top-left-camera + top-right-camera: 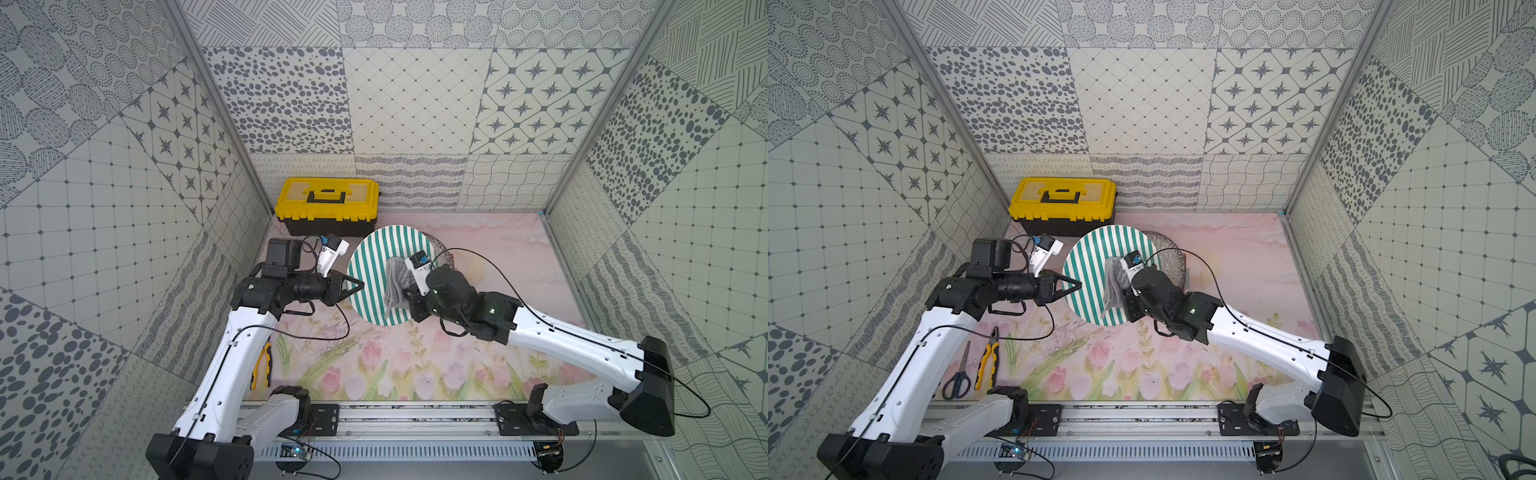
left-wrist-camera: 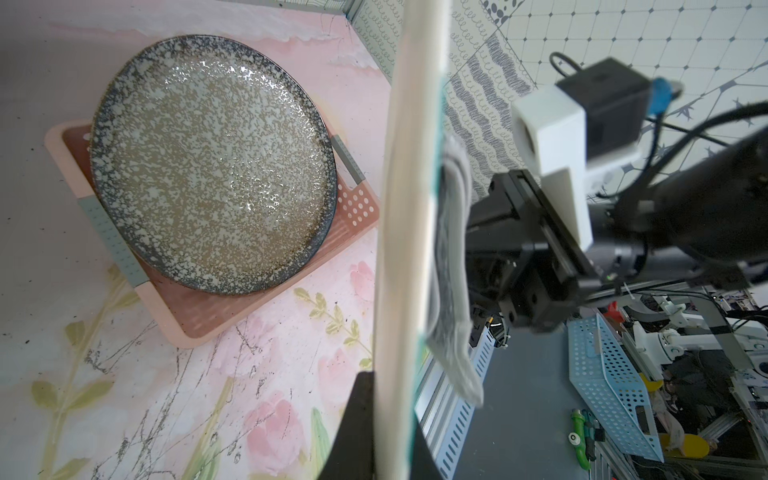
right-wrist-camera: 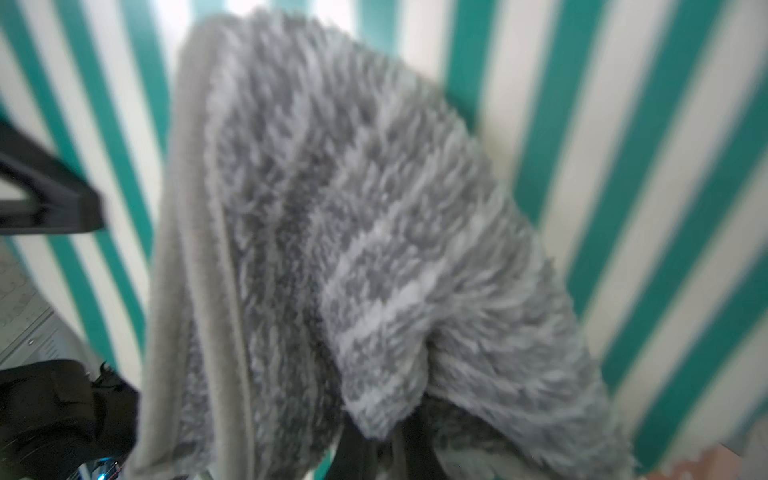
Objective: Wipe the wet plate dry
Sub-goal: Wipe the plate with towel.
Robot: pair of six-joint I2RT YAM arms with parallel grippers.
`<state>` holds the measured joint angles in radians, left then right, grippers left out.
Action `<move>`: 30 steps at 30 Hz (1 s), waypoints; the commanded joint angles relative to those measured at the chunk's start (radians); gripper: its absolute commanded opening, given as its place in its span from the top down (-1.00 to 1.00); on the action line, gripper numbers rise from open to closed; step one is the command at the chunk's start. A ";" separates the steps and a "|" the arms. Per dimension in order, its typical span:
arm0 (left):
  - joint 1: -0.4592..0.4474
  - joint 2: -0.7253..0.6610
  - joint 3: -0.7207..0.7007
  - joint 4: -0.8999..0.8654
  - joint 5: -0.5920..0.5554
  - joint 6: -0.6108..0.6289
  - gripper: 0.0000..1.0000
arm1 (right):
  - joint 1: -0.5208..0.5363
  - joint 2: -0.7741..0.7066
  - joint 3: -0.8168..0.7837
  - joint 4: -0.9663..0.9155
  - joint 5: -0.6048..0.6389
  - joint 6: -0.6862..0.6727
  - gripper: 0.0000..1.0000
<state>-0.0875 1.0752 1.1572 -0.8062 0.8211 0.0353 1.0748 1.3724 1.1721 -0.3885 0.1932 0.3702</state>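
Striped plate [image 1: 374,257] is hanging on edge above the mat [image 1: 415,365], left gripper [image 1: 357,284] clenching its rim | speckled plate [image 2: 212,166] on pink tray [image 2: 208,320] is sitting just behind, I'm seeing toolbox [image 1: 327,203] farther back | right gripper [image 1: 405,291] is pressing clamped grey cloth [image 1: 394,282] against striped face.

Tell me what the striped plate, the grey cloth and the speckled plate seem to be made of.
The striped plate: probably glazed ceramic, perhaps melamine; smooth printed face, thick cream rim.
The grey cloth: microfibre-like terry; long fuzzy pile, stitched hem.
The speckled plate: likely glazed stoneware; glossy glints on a mottled surface.
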 commanded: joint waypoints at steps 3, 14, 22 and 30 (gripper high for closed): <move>-0.023 0.000 0.005 0.148 0.306 -0.048 1.00 | 0.103 0.159 0.131 0.028 -0.024 -0.051 1.00; -0.025 -0.006 0.011 0.167 0.310 -0.081 1.00 | 0.003 0.060 -0.063 0.076 0.005 0.089 1.00; -0.025 -0.023 0.013 0.134 0.318 -0.053 1.00 | -0.256 -0.208 -0.305 0.074 -0.044 0.189 1.00; -0.058 -0.050 0.015 -0.021 0.097 0.185 1.00 | -0.481 -0.334 -0.118 -0.092 -0.218 0.125 1.00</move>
<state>-0.1196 1.0439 1.1580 -0.7410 0.8597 0.0624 0.6350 1.0641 0.9504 -0.4549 0.0662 0.5194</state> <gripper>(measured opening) 0.091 0.096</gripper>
